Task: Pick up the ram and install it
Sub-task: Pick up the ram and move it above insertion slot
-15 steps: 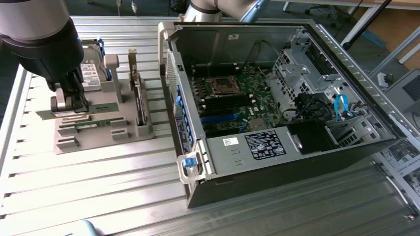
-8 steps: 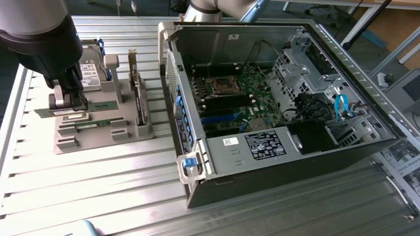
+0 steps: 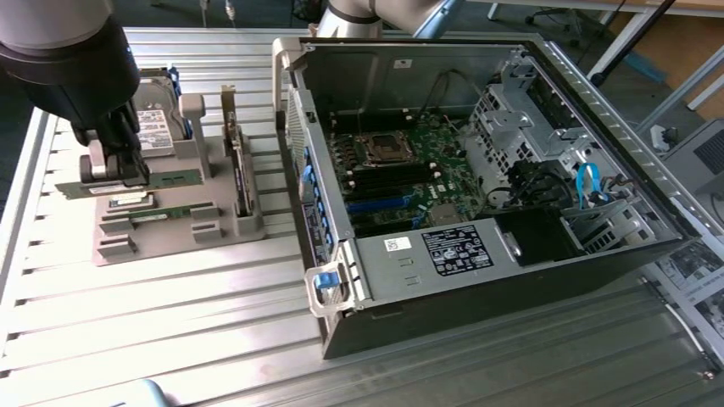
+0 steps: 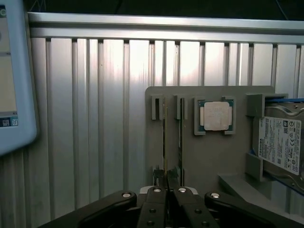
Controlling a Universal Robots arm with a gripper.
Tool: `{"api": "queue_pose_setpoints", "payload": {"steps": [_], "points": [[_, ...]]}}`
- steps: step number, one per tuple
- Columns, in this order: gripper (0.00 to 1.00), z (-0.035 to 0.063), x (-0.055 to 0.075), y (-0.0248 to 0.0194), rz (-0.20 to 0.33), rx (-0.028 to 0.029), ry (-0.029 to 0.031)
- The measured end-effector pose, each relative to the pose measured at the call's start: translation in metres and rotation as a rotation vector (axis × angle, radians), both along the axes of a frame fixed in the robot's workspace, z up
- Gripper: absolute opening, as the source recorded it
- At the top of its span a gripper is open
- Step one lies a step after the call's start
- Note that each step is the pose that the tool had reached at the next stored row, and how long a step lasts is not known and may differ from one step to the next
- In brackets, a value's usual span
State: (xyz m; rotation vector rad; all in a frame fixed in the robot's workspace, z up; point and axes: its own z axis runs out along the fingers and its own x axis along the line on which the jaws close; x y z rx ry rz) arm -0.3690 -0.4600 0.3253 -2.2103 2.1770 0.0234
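The ram (image 3: 169, 179) is a thin green stick lying level over the grey holder tray (image 3: 169, 242) at the exterior view's left. My gripper (image 3: 114, 174) reaches down from the black arm and is shut on the ram near its middle. The ram is clear of its slot. In the wrist view the ram (image 4: 164, 142) shows edge-on, running up from my closed gripper (image 4: 168, 187). A look-alike stick (image 4: 181, 137) stands edge-on right beside it, and it rests in the tray's back slot.
The tray (image 4: 209, 161) also holds a square silver processor (image 4: 214, 115) and a labelled hard drive (image 4: 280, 142). An open computer case (image 3: 453, 254) lies at the exterior view's right, motherboard slots (image 3: 379, 182) facing up. A white-framed screen (image 4: 14, 71) stands nearby.
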Motion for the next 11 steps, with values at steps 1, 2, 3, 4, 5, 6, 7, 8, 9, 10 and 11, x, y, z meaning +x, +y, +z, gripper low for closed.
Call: {"api": "queue_pose_setpoints", "payload": {"steps": [1,2,3,4,5,6,7,8,9,10,11], "points": [[0.12,0.0009,0.0000,0.0000,0.000,0.0001,-0.0001],[0.12,0.0018,0.0000,0.0000,0.000,0.0001,-0.0001],[0.12,0.0026,0.0000,0.0000,0.000,0.0001,-0.0001],[0.12,0.0034,0.0000,0.0000,0.000,0.0001,-0.0001],[0.12,0.0041,0.0000,0.0000,0.000,0.0000,0.0000],[0.12,0.0048,0.0000,0.0000,0.000,0.0001,-0.0001],[0.12,0.0055,0.0001,0.0000,0.000,0.0001,-0.0001],[0.12,0.0061,0.0001,0.0000,0.000,0.0001,-0.0001],[0.12,0.0067,0.0001,0.0000,0.000,0.0001,0.0000],[0.12,0.0073,0.0002,0.0000,0.000,0.0000,-0.0001],[0.12,0.0078,0.0002,0.0000,0.000,0.0000,0.0000]]}}
